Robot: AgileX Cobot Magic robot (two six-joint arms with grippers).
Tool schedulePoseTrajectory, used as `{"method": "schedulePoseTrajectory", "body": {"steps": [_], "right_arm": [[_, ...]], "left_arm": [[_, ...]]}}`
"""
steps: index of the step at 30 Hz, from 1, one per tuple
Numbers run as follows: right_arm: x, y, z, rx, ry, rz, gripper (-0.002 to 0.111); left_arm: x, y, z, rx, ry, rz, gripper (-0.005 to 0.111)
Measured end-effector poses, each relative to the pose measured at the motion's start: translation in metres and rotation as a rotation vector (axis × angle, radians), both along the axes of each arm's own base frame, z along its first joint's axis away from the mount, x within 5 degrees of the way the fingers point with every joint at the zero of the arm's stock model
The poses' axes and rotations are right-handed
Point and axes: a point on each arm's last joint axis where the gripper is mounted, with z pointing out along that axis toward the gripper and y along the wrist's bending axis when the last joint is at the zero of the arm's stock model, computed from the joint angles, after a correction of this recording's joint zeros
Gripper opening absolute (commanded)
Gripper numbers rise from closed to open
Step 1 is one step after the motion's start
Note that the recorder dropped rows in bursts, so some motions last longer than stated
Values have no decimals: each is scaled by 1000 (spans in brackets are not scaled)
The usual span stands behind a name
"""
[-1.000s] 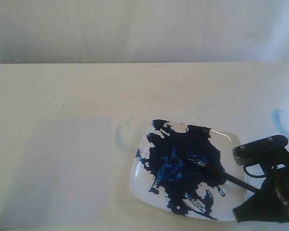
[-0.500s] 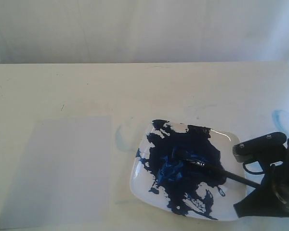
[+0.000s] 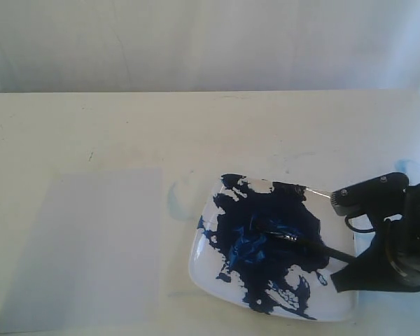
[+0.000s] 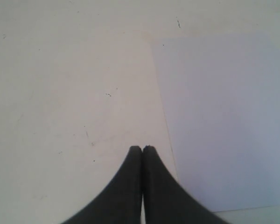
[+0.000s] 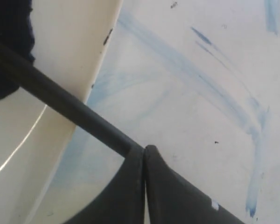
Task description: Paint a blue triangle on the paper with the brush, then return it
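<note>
right gripper (image 5: 144, 148) clamps brush (image 5: 60, 101) | handle end hidden | left gripper (image 4: 142, 148) closed, empty

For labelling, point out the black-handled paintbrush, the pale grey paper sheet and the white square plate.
Black-handled paintbrush (image 3: 331, 250), exterior view, handle.
Pale grey paper sheet (image 3: 84, 248), exterior view, centre.
White square plate (image 3: 198, 264), exterior view, left rim.

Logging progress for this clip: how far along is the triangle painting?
Done: right tool shut on the brush handle. In hand: bristles sitting in the blue paint on the plate. Left: the paper is blank, so the whole triangle and returning the brush remain.
</note>
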Motion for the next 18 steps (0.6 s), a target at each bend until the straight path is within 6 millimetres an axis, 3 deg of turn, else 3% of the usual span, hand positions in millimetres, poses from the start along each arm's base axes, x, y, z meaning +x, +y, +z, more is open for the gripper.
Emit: {"method": "schedulePoseTrajectory", "body": {"steps": [12,18], "right_arm": [[-12,3,-1,82,130,-114,0],[-8,4,-2,86,92,-98,0]], "left_arm": [[0,0,0,0,0,0,0],[0,0,0,0,0,0,0]]}}
